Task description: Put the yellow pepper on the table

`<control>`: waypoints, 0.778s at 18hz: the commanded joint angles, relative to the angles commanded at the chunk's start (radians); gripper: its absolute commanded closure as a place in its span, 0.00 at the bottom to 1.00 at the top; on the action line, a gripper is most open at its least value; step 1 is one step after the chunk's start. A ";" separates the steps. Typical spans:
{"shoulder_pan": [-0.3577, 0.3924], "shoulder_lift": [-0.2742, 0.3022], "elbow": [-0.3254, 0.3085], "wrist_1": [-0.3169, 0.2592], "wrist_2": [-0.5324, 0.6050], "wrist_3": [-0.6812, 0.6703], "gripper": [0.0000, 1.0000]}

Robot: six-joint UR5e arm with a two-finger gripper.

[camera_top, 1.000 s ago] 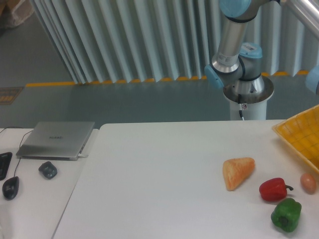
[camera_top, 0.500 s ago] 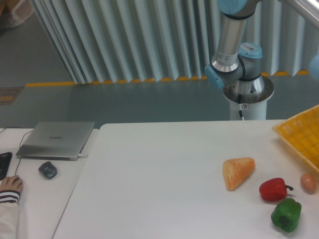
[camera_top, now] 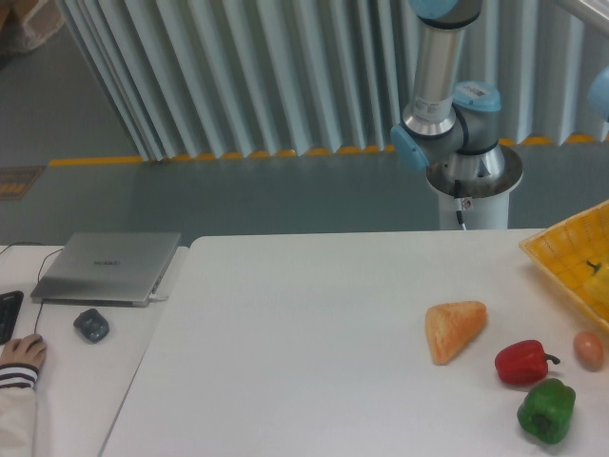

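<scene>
Peppers are numbering three: red pepper point(camera_top: 521, 362) and green pepper point(camera_top: 546, 410) are lying on the table point(camera_top: 304, 362) lower right; yellow pepper point(camera_top: 599, 283) is held by the tool over the basket point(camera_top: 561, 255). Tool is out of frame.

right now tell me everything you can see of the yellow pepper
Only a sliver of the glossy bright-yellow bell pepper shows, cut off by the right edge of the picture. It hangs in the gripper above the yellow latticed plastic basket at the right end of the plain white rectangular table, so it is not yet on the tabletop. A small dark mark, probably its stem, shows near the top. Its pose cannot be judged. No gripper is in view near it.
</scene>
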 joint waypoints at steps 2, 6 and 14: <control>-0.028 0.002 0.000 -0.002 -0.014 -0.066 0.54; -0.081 0.020 0.000 0.006 -0.063 -0.236 0.54; -0.244 0.011 -0.012 0.165 -0.042 -0.580 0.54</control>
